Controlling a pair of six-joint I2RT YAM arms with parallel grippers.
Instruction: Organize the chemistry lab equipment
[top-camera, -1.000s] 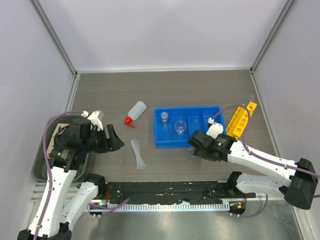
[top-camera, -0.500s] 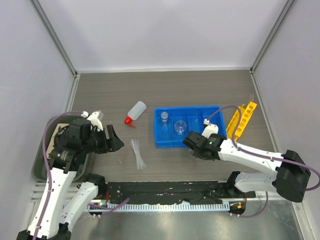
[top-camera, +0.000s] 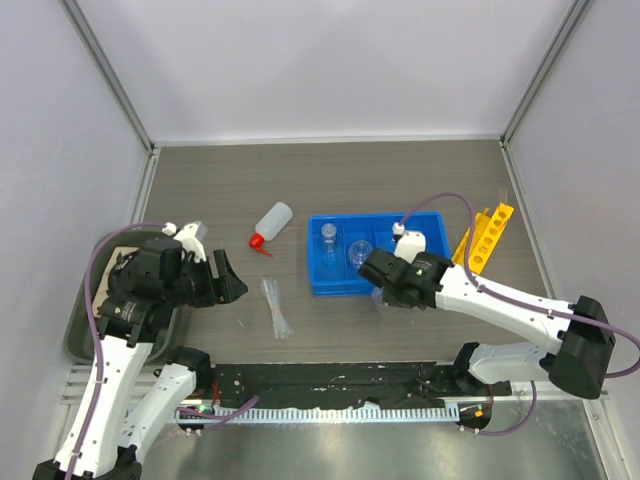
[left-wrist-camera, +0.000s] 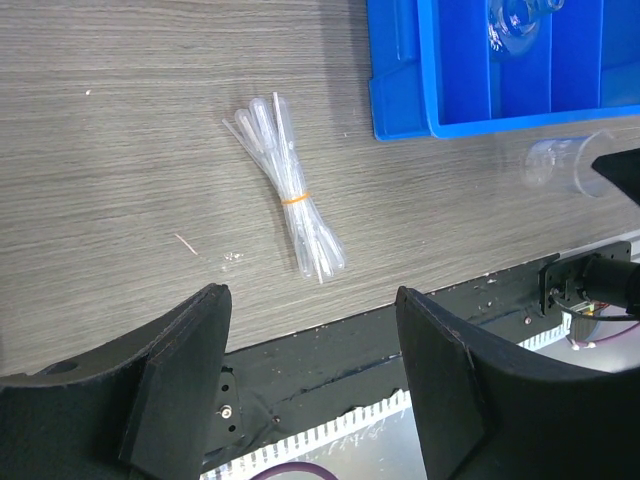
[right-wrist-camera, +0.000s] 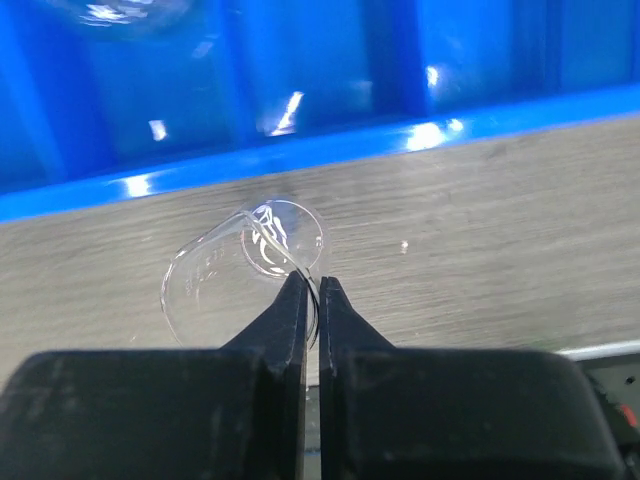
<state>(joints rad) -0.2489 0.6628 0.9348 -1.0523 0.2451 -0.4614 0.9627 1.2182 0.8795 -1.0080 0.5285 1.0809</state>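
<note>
My right gripper (right-wrist-camera: 310, 285) has its jaws drawn all the way together on the thin glass lip of a small beaker (right-wrist-camera: 240, 272), one finger inside the wall and one outside. The beaker is being lifted off the table at 6 o'clock of the blue bin (top-camera: 375, 216), just beside the near wall. It looks tipped rather than upright, but I can't say for sure.

My left gripper (left-wrist-camera: 312, 300) hangs with its jaws well apart and nothing between them, over the table at about 9 o'clock of the pipettes (left-wrist-camera: 290, 195).

I judge the job to be in its early part. Two glass pieces are already in the bin's left compartments: a round flask (top-camera: 359, 256) and a smaller vessel (top-camera: 328, 236) at 10 o'clock of it. The beaker is gripped but not yet lifted over the wall.

Left to do, as I read it:
- The squeeze bottle (top-camera: 271, 223) lies on its side at 9 o'clock of the bin.
- The banded pipettes lie loose at 7 o'clock of the bin.
- The yellow rack (top-camera: 485, 238) sits at 3 o'clock of the bin, and I see nothing standing in its holes.
</note>
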